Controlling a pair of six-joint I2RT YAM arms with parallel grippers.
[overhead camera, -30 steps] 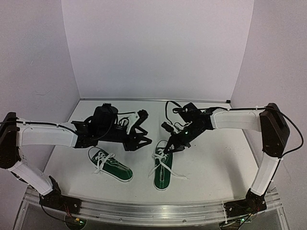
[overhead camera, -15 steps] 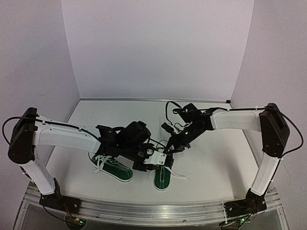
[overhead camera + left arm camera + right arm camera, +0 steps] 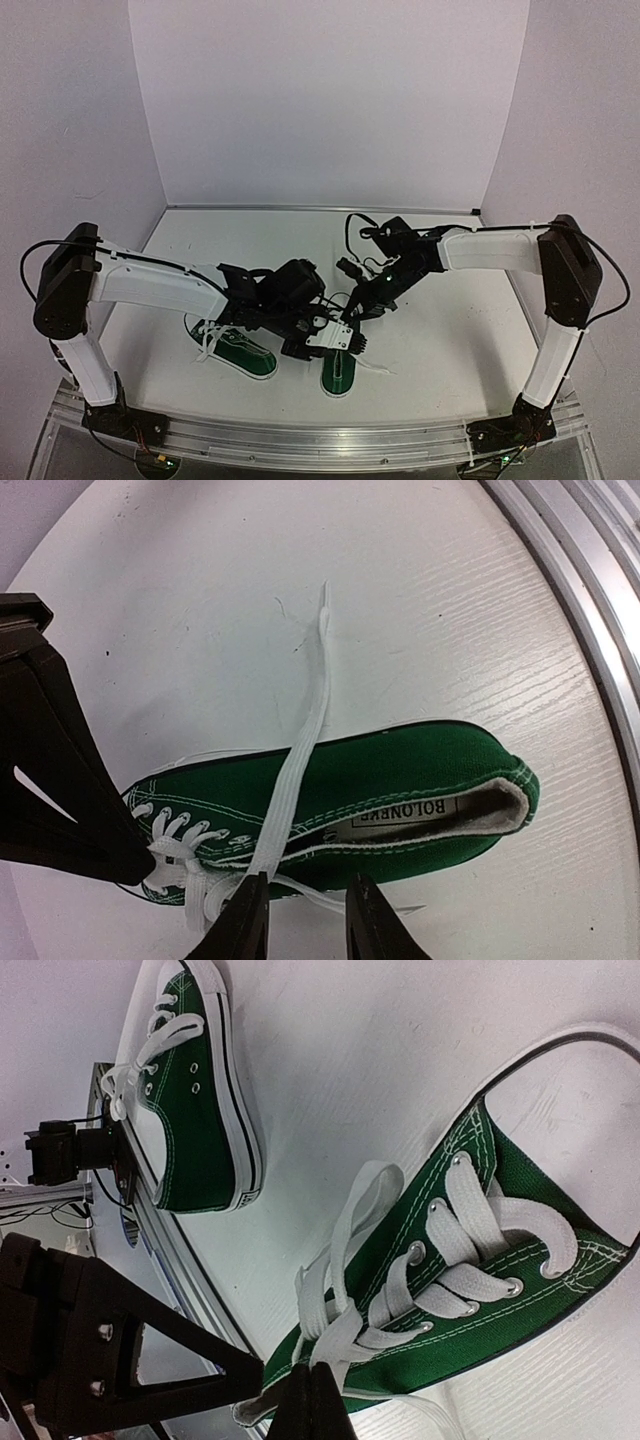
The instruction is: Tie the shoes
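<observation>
Two dark green shoes with white laces lie on the white table. The left shoe (image 3: 243, 352) lies apart, its laces tied in a bow. Both grippers are at the right shoe (image 3: 338, 372). My right gripper (image 3: 312, 1385) is shut on the crossed lace (image 3: 375, 1335) at the top eyelets of this shoe (image 3: 520, 1220). My left gripper (image 3: 305, 915) hangs over the shoe's side (image 3: 400, 780), its fingers apart. A thin strand of lace runs across the gap between them, and a flat lace end (image 3: 300, 750) lies over the shoe.
An aluminium rail (image 3: 320, 440) runs along the near table edge, close behind the shoe in the left wrist view (image 3: 590, 600). White walls close off the back and sides. The two arms' heads nearly meet above the right shoe.
My left arm swung from the back middle of the table down to the right shoe, and its jaws narrowed. The right gripper stayed shut on the lace, unmoved.
</observation>
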